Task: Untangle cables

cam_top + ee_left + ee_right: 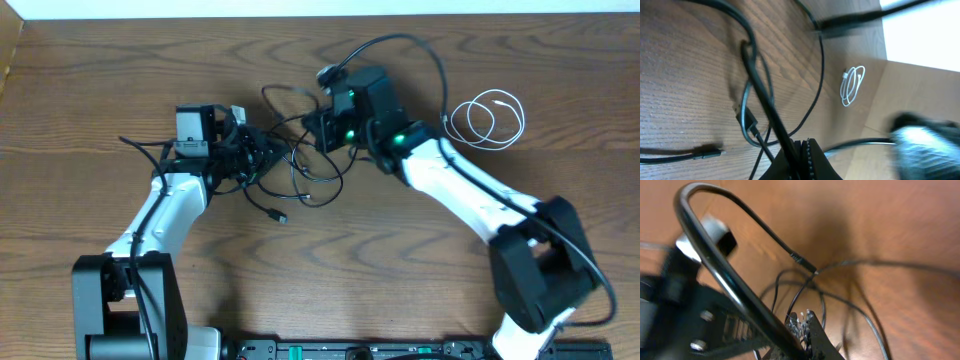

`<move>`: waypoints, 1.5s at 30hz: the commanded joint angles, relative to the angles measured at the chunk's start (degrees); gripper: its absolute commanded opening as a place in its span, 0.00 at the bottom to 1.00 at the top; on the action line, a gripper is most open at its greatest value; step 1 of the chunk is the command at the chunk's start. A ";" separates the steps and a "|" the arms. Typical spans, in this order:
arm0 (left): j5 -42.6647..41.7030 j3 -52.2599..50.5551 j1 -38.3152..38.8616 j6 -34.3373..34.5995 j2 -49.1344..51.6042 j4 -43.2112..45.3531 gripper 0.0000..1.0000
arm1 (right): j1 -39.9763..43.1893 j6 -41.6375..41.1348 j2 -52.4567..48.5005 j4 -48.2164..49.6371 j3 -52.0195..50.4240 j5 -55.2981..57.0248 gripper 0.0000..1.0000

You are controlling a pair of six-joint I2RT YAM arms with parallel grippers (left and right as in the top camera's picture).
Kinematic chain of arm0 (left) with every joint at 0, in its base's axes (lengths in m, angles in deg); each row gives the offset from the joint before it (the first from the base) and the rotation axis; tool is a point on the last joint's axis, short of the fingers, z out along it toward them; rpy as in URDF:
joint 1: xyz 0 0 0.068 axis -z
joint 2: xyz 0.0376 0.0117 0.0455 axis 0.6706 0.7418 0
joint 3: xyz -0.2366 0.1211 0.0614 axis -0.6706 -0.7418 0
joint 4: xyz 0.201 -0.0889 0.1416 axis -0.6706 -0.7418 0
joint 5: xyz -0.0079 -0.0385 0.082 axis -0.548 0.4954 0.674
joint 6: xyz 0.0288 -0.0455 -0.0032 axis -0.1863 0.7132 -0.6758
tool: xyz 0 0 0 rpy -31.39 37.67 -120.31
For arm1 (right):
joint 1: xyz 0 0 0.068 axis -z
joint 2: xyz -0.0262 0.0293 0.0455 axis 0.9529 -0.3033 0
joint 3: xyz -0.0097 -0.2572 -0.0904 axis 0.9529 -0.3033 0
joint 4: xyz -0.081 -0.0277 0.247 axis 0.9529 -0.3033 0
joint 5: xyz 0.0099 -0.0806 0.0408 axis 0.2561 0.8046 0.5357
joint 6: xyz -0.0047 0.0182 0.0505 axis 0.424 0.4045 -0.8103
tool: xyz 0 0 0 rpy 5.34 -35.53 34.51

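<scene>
Bearing three cables, the brown wooden table (100, 90) is holding one black cable (762, 95) pinched by the left gripper (801, 150), the right gripper (802, 322) closed tight beside it, one white cable (852, 86) coiled well apart.

Wide brown wood-grain counter (120, 60) streaked with darker wavy lines, evenly lit from above, soft shadows near its middle, a narrow bright white strip (300, 6) running along beyond the counter's far edge.
</scene>
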 commanded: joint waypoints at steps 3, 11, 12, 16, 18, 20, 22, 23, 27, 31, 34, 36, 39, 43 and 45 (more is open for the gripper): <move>-4.33 -0.33 -2.56 -5.60 -0.11 0.09 0.08 | -3.34 0.24 -4.26 -0.07 0.20 -6.93 0.01; -4.31 -0.33 -5.25 -5.57 -0.11 -1.03 0.07 | -3.98 5.70 -4.59 -0.70 0.20 -8.24 0.34; -4.31 -0.33 -5.57 -5.57 -0.11 -1.38 0.07 | -3.74 5.70 -4.59 -0.81 0.20 -9.09 0.46; -4.31 -0.33 -6.58 -5.53 -0.11 -2.38 0.08 | -2.27 6.16 -4.59 -2.93 0.20 -13.00 0.68; -4.26 -0.33 -6.64 -5.51 -0.11 -2.51 0.08 | -1.31 9.51 -4.59 -5.14 0.20 -15.39 0.69; -4.04 -0.33 -6.64 -5.51 -0.11 -2.51 0.08 | -1.20 11.52 -4.59 -7.10 0.20 -16.15 0.69; -3.85 -0.33 -6.67 -5.51 -0.11 -2.47 0.08 | -1.20 13.38 -4.59 -9.38 0.20 -16.22 0.70; -3.23 -0.33 -6.67 -5.51 -0.11 -2.47 0.08 | -1.20 14.47 -4.61 -10.49 0.20 -16.13 0.71; -0.17 -0.33 -6.67 -5.51 -0.11 -2.54 0.08 | -1.20 16.22 -4.61 -14.10 0.20 -12.96 0.69; 0.44 -0.33 -6.67 -5.49 -0.11 -2.54 0.08 | -1.97 17.00 -4.83 -16.02 0.20 -12.96 0.59; 4.07 -0.33 -6.67 -5.51 -0.11 -2.67 0.08 | -3.17 18.43 -4.94 -17.49 0.13 -12.96 0.56; 6.80 -0.33 -6.78 -5.51 -0.11 -2.78 0.08 | -4.20 18.36 -5.22 -17.73 0.13 -12.68 0.55; 7.30 -0.33 -7.61 -5.46 -0.11 -2.99 0.08 | -5.64 15.39 -5.81 -17.79 0.09 -8.70 0.51; 7.30 -0.33 -9.84 -4.26 -0.11 -4.48 0.08 | -7.32 13.64 -6.82 -18.01 0.09 -4.74 0.49; 7.30 -0.33 -11.61 -4.20 -0.11 -5.22 0.08 | -8.33 13.62 -7.63 -17.90 0.09 -4.74 0.50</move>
